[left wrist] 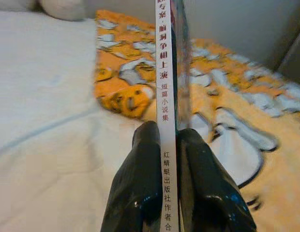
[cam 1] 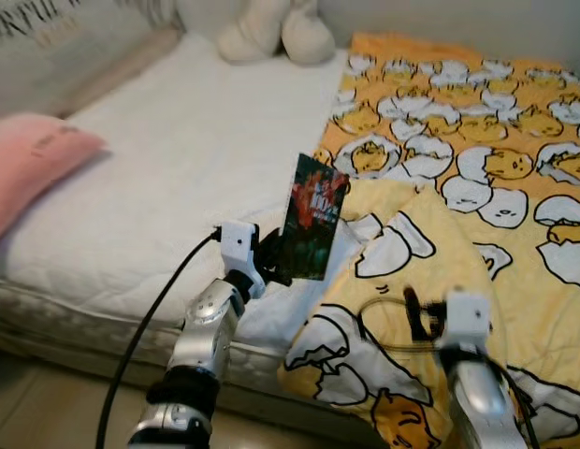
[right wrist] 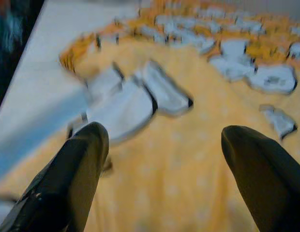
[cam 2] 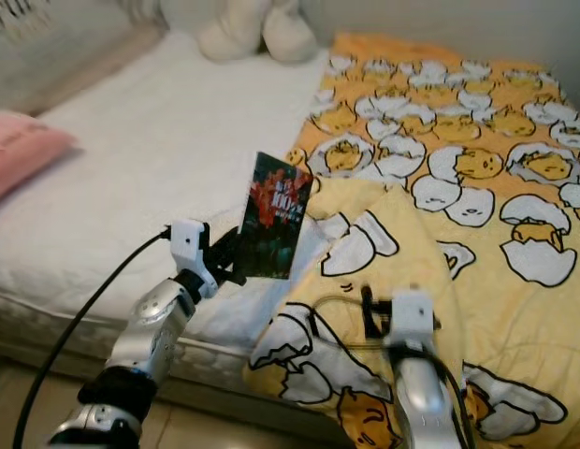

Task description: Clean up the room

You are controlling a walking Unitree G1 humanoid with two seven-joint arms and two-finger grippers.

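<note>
My left gripper point(cam 1: 279, 254) is shut on the lower edge of a book point(cam 1: 313, 217) with a dark cover and red print, held upright above the bed's near edge. In the left wrist view the book's white spine point(left wrist: 167, 96) runs up between the two black fingers point(left wrist: 138, 188). My right gripper point(right wrist: 162, 159) is open with nothing between its fingers, hovering over the folded yellow blanket point(cam 1: 430, 281) with its egg pattern. The right gripper point(cam 1: 416, 313) is low at the right in the eye view.
A white mattress point(cam 1: 178, 159) spreads to the left, with a pink pillow point(cam 1: 28, 159) at its left edge and a cream plush toy point(cam 1: 276, 33) at the back. A black cable point(cam 1: 150, 318) hangs from my left arm. Floor point(cam 1: 37, 412) lies below.
</note>
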